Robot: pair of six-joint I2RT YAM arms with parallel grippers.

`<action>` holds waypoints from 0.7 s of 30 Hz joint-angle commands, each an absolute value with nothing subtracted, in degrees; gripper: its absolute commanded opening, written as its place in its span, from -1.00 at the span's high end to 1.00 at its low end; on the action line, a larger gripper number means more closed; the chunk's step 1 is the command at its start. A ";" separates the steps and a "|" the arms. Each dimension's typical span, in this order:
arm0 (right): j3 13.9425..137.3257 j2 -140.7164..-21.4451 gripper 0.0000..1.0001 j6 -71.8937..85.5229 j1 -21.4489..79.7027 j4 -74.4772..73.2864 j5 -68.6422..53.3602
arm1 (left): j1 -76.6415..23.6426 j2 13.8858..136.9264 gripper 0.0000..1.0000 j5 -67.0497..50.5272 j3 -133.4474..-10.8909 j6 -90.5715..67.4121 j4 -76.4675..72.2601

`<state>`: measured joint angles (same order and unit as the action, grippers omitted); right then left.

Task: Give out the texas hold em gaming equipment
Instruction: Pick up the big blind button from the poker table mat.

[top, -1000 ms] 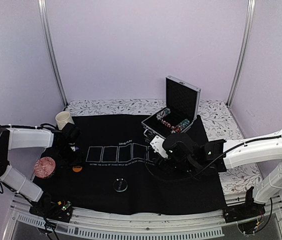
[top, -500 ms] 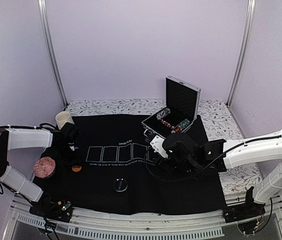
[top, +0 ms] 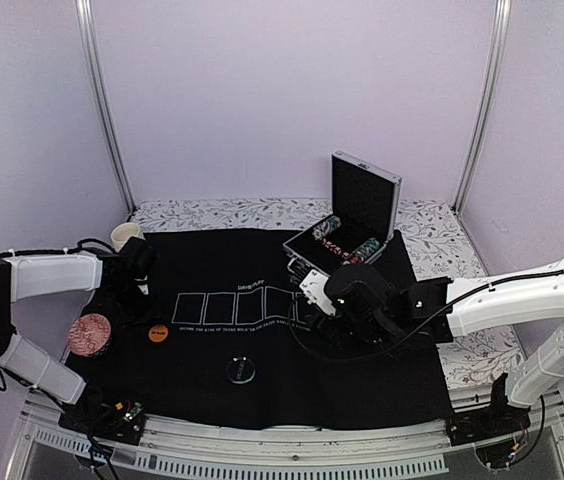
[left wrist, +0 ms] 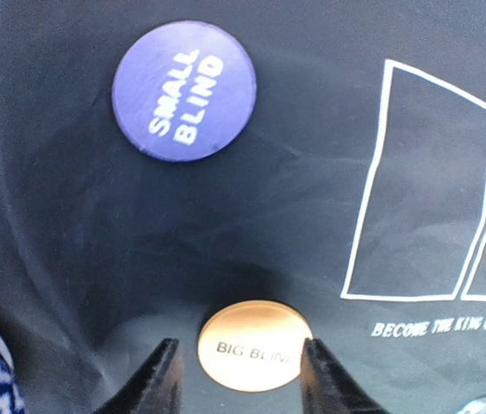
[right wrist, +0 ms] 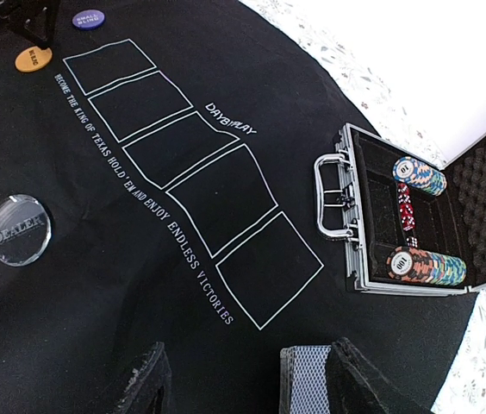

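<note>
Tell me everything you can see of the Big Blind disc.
The Big Blind disc is a flat, round orange token, plastic-looking, with BIG BLIND lettering. It lies face up on the black mat, near the purple Small Blind disc, between the fingers of the open left gripper; whether they touch it is unclear.

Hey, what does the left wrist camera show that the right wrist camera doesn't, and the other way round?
Left wrist only: a close view of the left hand open, straddling the orange Big Blind disc. Right wrist only: the Dealer disc, the open case with chip rolls, and grey-blue cards between the fingers of the open right hand. Both: the Big Blind disc, the purple Small Blind disc, and the printed card outlines.
</note>
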<state>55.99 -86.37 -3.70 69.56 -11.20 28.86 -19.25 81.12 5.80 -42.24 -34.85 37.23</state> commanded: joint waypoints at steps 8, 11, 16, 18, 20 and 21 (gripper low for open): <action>57.39 -87.10 -0.27 -3.63 69.20 -11.65 29.80 | -23.41 85.51 -0.45 6.44 -44.67 -32.97 40.03; 57.32 -87.19 -0.27 -3.52 69.21 -11.69 29.82 | -23.34 85.99 -0.45 6.77 -43.85 -32.89 40.08; 57.04 -87.19 -0.28 -3.21 69.17 -12.03 29.82 | -23.28 86.94 -0.38 5.81 -43.35 -33.11 39.91; 56.95 -87.19 -0.28 -3.08 69.17 -12.14 29.87 | -23.29 87.10 -0.36 5.56 -43.08 -33.04 39.99; 56.95 -87.19 -0.27 -3.00 69.19 -12.15 29.85 | -23.25 87.03 -0.35 5.10 -42.67 -33.06 39.99; 56.94 -87.19 -0.27 -2.99 69.22 -12.20 29.85 | -23.24 86.95 -0.35 4.90 -42.49 -33.10 39.99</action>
